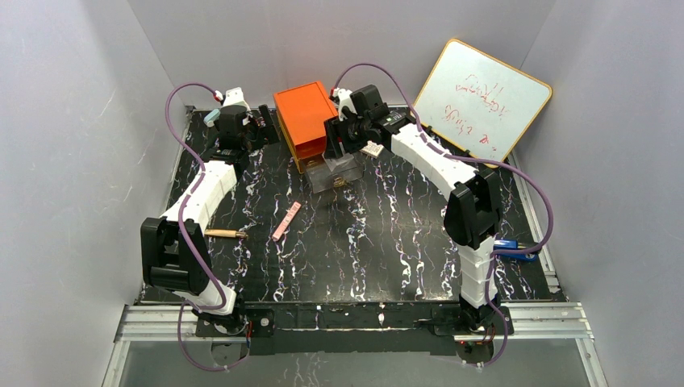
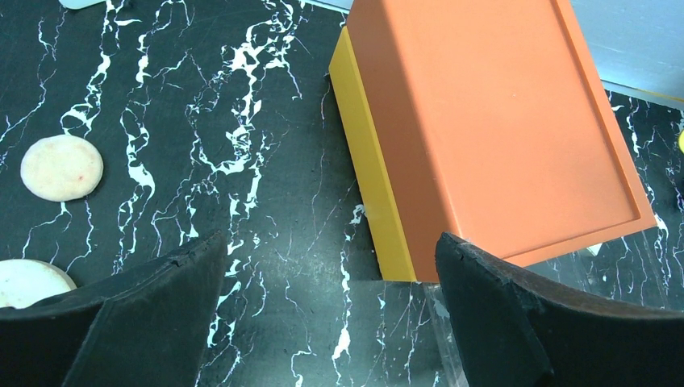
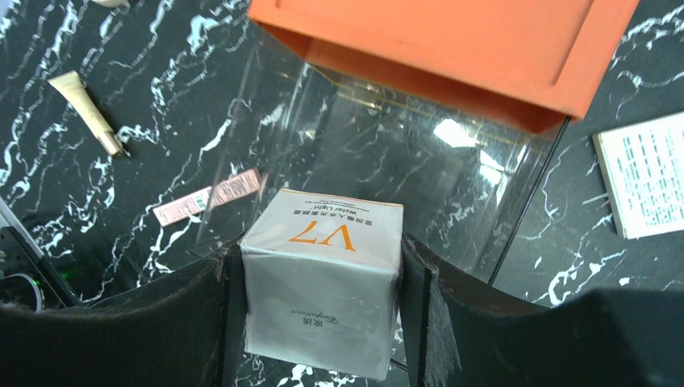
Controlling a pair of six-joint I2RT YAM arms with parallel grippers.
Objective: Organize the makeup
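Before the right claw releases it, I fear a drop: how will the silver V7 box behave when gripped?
The silver V7 box has flat sides pressed between the fingers of the right claw, so it should sit steady. Its glossy wrap looks slippery and may slide under a light squeeze. It seems a thin carton: probably light, perhaps crushable.

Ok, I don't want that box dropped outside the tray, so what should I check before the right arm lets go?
1. Right gripper holds the silver box by both sides: ok.
2. Box over the clear tray's open end: ok.
3. Box's height above the tray floor: cannot tell.
4. Orange box covers only the tray's far end: ok.
5. Left gripper open, empty, beside the orange box: ok.
6. Pink stick and gold tube put away: not ok, both lie on the table.
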